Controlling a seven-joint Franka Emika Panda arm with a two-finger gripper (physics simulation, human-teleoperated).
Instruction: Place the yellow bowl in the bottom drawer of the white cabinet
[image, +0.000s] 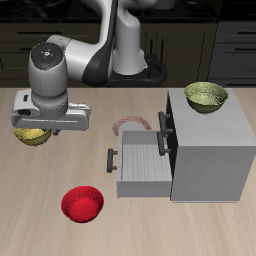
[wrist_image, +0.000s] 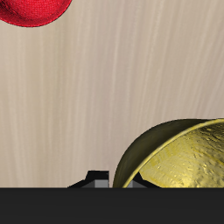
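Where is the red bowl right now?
In the exterior view the red bowl sits on the table near its front edge, ahead of the open bottom drawer.

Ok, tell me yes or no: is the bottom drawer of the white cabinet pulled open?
Yes, the bottom drawer juts out from the white cabinet toward the red bowl, its tray showing nothing inside.

Robot arm (image: 100, 50), rendered in glossy white and light-grey rounded shells, joined by black bands at the joints. A cylindrical grey wrist housing with a dark circular end cap is shown above a flat grey flange (the gripper (image: 40, 122) body is darker grey).
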